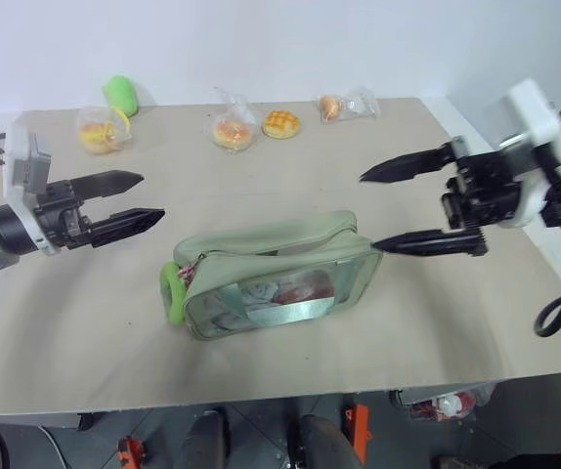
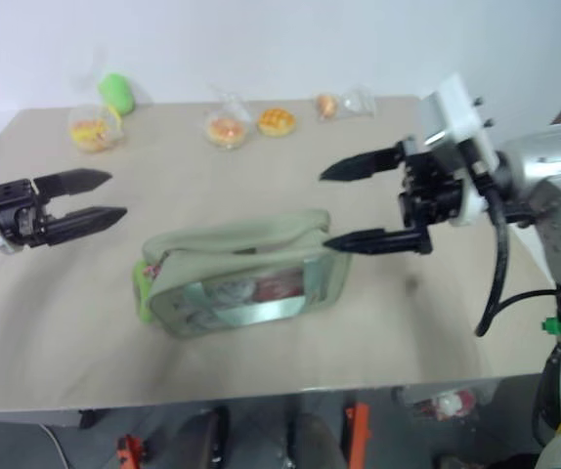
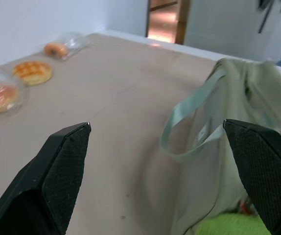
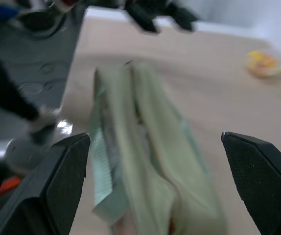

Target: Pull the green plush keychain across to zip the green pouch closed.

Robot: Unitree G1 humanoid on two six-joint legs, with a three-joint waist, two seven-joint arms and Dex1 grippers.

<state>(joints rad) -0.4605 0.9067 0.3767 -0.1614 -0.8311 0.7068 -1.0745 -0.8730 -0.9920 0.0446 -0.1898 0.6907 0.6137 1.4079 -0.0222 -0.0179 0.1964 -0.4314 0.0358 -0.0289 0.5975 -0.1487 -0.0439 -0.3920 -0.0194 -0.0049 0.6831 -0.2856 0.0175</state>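
Left gripper (image 1: 132, 200) wide open, empty, nearest green plush keychain (image 1: 172, 291) at green pouch's (image 1: 261, 256) left end; pull runs rightward.

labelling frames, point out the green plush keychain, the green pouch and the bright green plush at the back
green plush keychain (image 1: 172, 291), left eye view, its fuzzy middle
green pouch (image 1: 261, 252), left eye view, fabric top
bright green plush (image 1: 120, 94), left eye view, its centre

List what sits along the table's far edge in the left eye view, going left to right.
Bagged yellow item → loose green plush → bagged orange bun → unwrapped crosshatched bun → small bagged bun.
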